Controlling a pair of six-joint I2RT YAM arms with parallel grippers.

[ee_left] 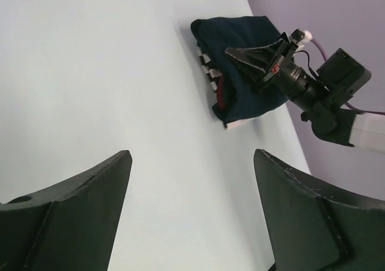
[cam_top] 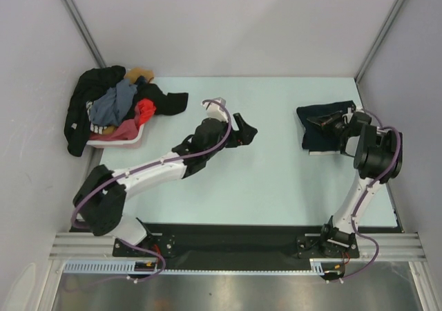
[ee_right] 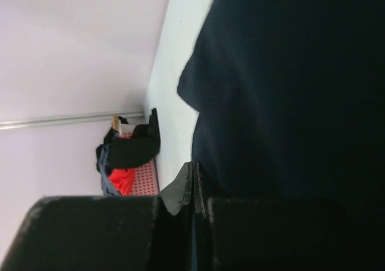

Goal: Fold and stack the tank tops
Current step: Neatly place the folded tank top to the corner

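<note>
Bright, even light falls from overhead. The pale table (cam_top: 276, 186) carries only faint, soft-edged shadows beneath the arms (cam_top: 159, 166). In the left wrist view, the fingers (ee_left: 72, 211) of the left pincer (ee_left: 191, 156) loom dark and slightly soft, close to the lens. Just ahead of the right pincer (ee_right: 192, 170), the navy tank top (ee_right: 289, 102) reads almost black with its detail lost, and that pincer's own tips are blurred.

White links, black joint housings on left arm (cam_top: 148, 169), right arm (cam_top: 360, 193). Purple cable (cam_top: 84, 190) along each. Black wedge fingers (ee_left: 78, 211) on left gripper (ee_left: 192, 156), right gripper (ee_left: 234, 53). White camera (ee_left: 298, 81) at right wrist.
</note>
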